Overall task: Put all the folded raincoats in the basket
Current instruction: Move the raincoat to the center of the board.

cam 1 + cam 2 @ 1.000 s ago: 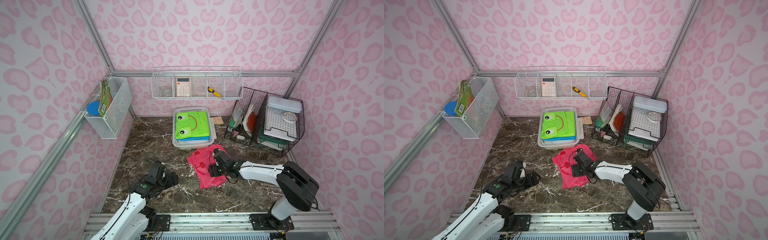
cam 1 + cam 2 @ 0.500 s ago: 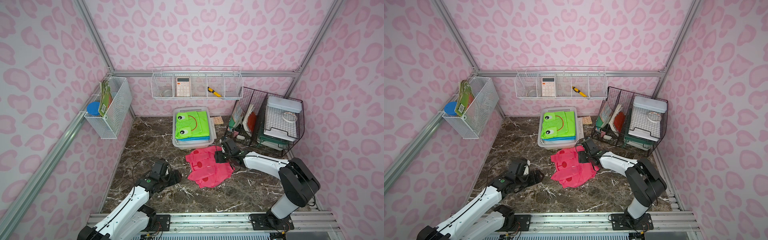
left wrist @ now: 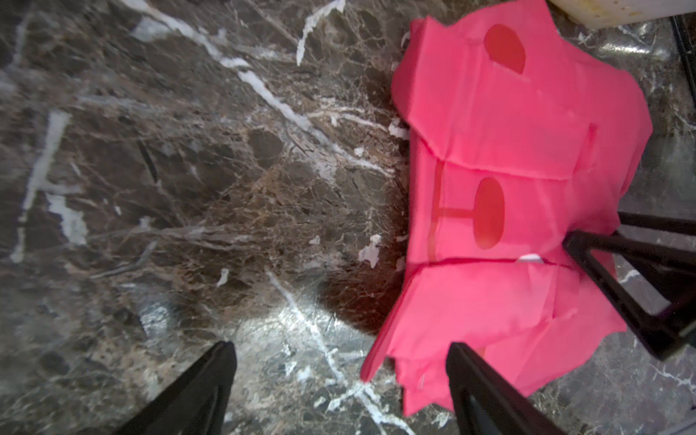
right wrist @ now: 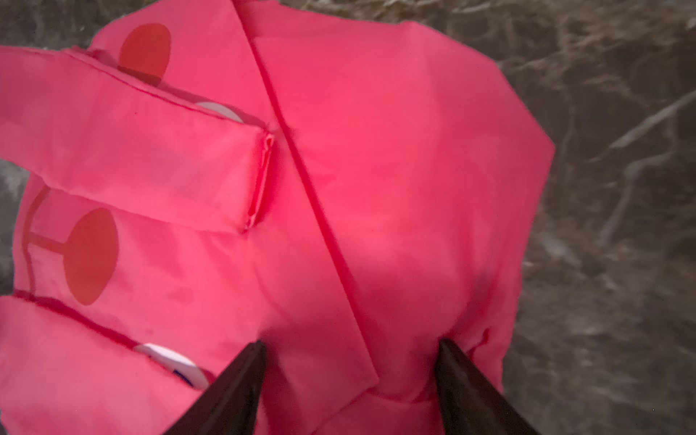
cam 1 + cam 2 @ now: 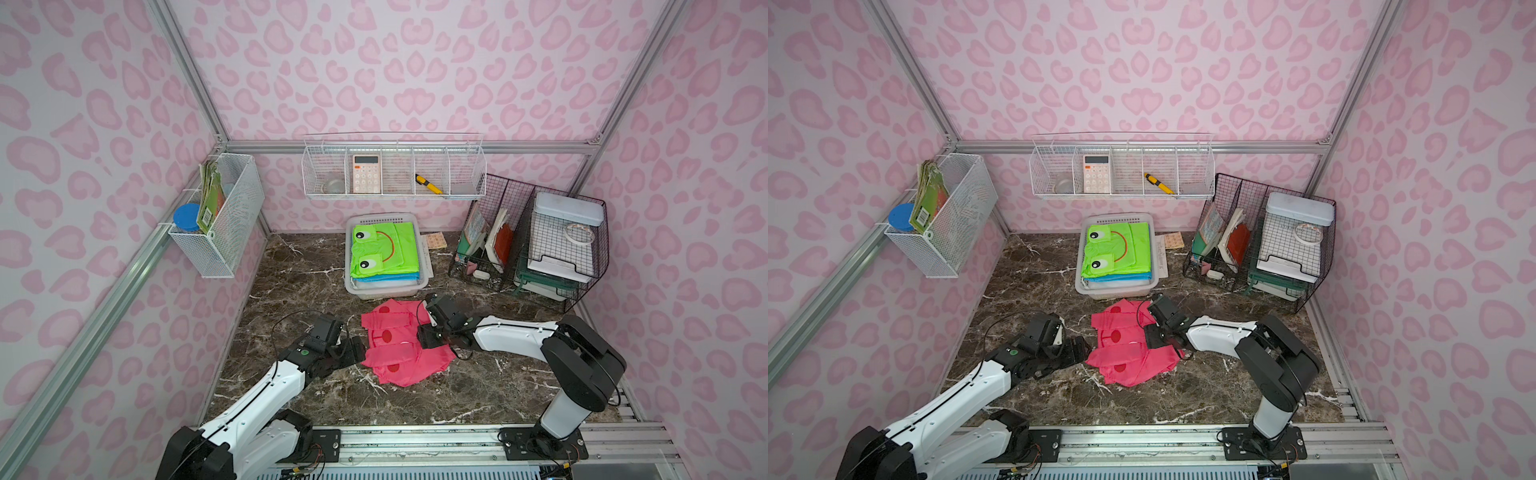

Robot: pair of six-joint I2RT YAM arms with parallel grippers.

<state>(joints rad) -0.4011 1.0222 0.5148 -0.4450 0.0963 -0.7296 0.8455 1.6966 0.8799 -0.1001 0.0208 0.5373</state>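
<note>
The pink folded raincoat (image 5: 395, 349) (image 5: 1125, 353) lies loosely folded on the marble table, just in front of the white plastic basket (image 5: 348, 257) (image 5: 1079, 266). A green frog raincoat (image 5: 384, 249) over a blue one fills the basket. My left gripper (image 5: 359, 347) (image 3: 339, 350) is open and low at the raincoat's left edge, one fingertip (image 3: 457, 354) over the cloth's corner. My right gripper (image 5: 422, 324) (image 4: 350, 346) is open on the raincoat's right side. Its fingertips (image 4: 256, 350) press down either side of a fold of the pink raincoat (image 4: 376, 188).
Black wire racks (image 5: 540, 249) with books and trays stand at the back right, close to the right arm. A white wire basket (image 5: 224, 216) hangs on the left wall and a wire shelf (image 5: 395, 174) with a calculator on the back wall. Bare marble (image 5: 291, 274) lies left of the basket.
The raincoat has spread wider to the left. My right gripper went toward the basket, then came back onto the cloth, its jaws narrowing a little. My left gripper has moved right, up to the raincoat's edge.
</note>
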